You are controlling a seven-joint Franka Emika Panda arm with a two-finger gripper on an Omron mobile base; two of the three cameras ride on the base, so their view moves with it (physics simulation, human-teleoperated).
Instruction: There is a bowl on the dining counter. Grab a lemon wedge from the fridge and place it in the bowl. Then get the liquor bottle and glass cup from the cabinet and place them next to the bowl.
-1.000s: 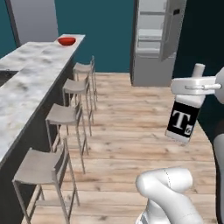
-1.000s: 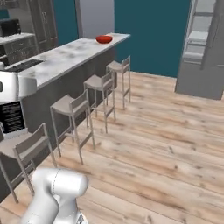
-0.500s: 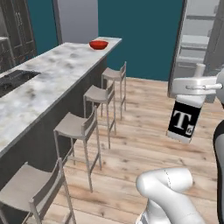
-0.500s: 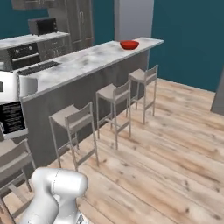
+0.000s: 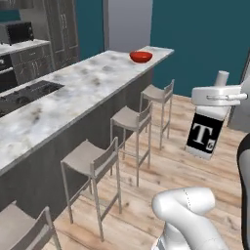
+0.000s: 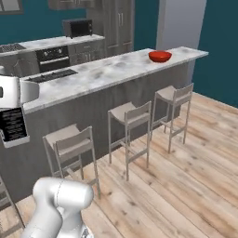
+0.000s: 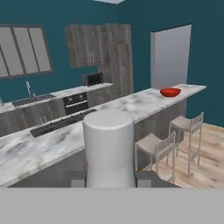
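The liquor bottle (image 5: pixel 206 134) is held upright, clamped at its neck in the gripper (image 5: pixel 218 95). The bowl (image 5: pixel 140 56) sits well ahead and rightward, apparently near the dining counter's (image 5: pixel 73 93) far end.

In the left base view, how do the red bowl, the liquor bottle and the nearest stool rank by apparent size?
1. Nearest full stool
2. Liquor bottle, enlarged by closeness to the camera
3. Bowl, far away, so it looks smallest

The arm (image 5: pixel 188 215) is glossy white, built of rounded, tube-like segments with smooth bulging elbows. The pincer (image 7: pixel 109 179) ends in 2 small dark grey finger tips.
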